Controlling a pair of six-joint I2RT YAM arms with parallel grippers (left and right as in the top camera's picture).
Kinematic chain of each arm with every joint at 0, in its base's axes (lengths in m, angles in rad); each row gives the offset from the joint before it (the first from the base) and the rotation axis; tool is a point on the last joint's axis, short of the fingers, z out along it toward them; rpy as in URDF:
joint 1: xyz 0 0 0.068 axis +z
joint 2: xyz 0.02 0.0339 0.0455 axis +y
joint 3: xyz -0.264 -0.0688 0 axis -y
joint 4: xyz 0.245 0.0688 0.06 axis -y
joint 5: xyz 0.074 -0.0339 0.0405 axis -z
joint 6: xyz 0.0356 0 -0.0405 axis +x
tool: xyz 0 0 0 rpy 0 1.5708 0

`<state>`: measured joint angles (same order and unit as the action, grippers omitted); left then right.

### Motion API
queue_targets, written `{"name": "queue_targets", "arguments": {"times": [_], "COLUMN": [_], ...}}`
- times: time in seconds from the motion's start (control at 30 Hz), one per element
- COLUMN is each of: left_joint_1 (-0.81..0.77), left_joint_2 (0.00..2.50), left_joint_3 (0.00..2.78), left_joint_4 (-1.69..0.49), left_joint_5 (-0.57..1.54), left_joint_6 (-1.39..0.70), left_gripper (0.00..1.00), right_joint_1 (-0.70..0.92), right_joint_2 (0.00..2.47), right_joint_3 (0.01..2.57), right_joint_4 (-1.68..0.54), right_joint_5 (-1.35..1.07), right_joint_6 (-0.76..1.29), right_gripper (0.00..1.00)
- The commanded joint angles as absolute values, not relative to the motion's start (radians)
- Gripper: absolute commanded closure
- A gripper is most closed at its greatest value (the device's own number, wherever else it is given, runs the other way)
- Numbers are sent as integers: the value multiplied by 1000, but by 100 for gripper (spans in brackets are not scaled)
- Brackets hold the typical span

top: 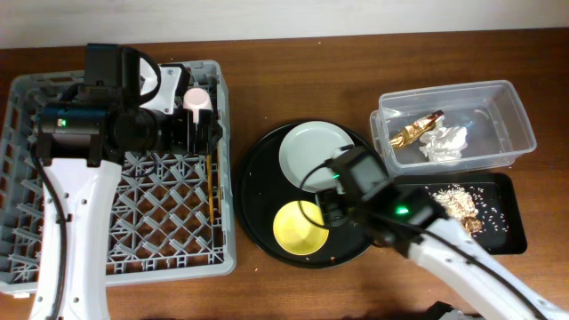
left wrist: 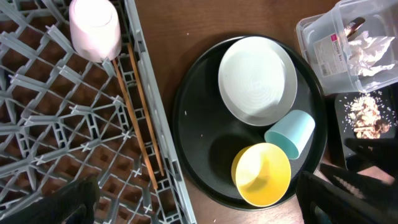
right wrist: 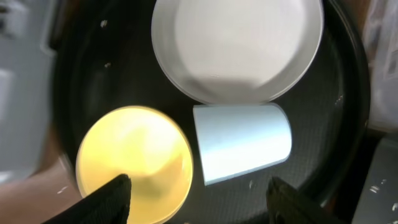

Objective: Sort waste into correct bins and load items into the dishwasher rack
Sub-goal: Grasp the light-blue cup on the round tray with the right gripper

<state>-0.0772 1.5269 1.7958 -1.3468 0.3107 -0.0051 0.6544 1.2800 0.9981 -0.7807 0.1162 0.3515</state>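
As the right gripper [right wrist: 198,182] hangs over the round black tray [right wrist: 93,68]: its jaws are spread wide and hold nothing, apparently lining up on what lies beneath.
Light-blue cup [right wrist: 242,142]: on its side on the tray, directly under the gap between the right fingers, mouth towards the bowl; it looks like the next pick.
Yellow bowl [right wrist: 134,162]: upright on the tray, just beside the cup and partly under one finger.
Plate [right wrist: 236,46]: flat on the tray, beyond the cup, near its rim.
Chopsticks [left wrist: 140,118]: off the tray, laid along the dishwasher rack [left wrist: 50,124] edge nearest it, so they count as loaded.
Pink cup [left wrist: 93,28]: mouth down in the rack, at the chopsticks' far end.
Left gripper [left wrist: 199,196]: jaws apart, empty, above the rack's tray-side edge.
Clear tub [top: 498,98]: on the tray's other side, holding the napkin [top: 444,142] and wrapper [top: 416,132].
Black rectangular tray [top: 511,231]: beside the tub, carrying the food scraps [top: 453,197]; waste appears sorted.
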Motion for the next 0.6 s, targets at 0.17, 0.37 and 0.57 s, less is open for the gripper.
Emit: {"name": "queue_targets", "arguments": {"times": [0.17,0.37,0.57], "left_joint_1": [-75,-75,-75], "left_joint_2": [1528,1528,1528], "left_joint_3": [1782,1782,1782], "left_joint_4": [-1347,-1347,-1347], "left_joint_5": [299,299,299], "left_joint_6": [-16,-15,-15], "left_gripper": [1,1,1], "right_joint_1": [868,884,883], "right_joint_2": [1582,1688,1691], "right_joint_3": [981,981,981], "right_joint_4": [-706,-698,-698], "right_joint_5": [563,726,763], "right_joint_6": [403,402,402], "right_gripper": [32,37,49]}}
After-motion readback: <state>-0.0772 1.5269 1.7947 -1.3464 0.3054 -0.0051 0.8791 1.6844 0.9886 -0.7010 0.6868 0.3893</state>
